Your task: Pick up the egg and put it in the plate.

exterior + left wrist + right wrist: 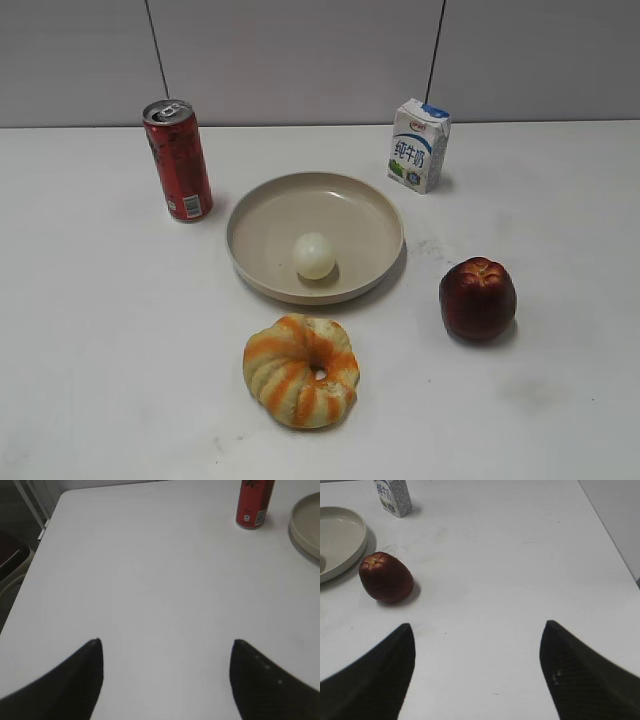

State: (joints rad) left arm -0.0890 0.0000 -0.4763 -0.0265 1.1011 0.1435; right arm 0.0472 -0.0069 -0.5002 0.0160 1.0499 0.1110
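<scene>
The pale egg (pixel 314 256) lies inside the beige plate (pixel 262 210) at the middle of the table. The plate's rim also shows in the left wrist view (pixel 306 527) and in the right wrist view (pixel 345 535); the egg is hidden in both. My left gripper (pixel 166 641) is open and empty over bare table, left of the plate. My right gripper (pixel 477 625) is open and empty over bare table, right of the apple. Neither gripper shows in the exterior view.
A red can (pixel 178 160) stands left of the plate, also in the left wrist view (pixel 255 502). A milk carton (pixel 419 145) stands behind right. A dark red apple (pixel 477 298) sits right; an orange-striped ring bread (pixel 300 370) lies in front.
</scene>
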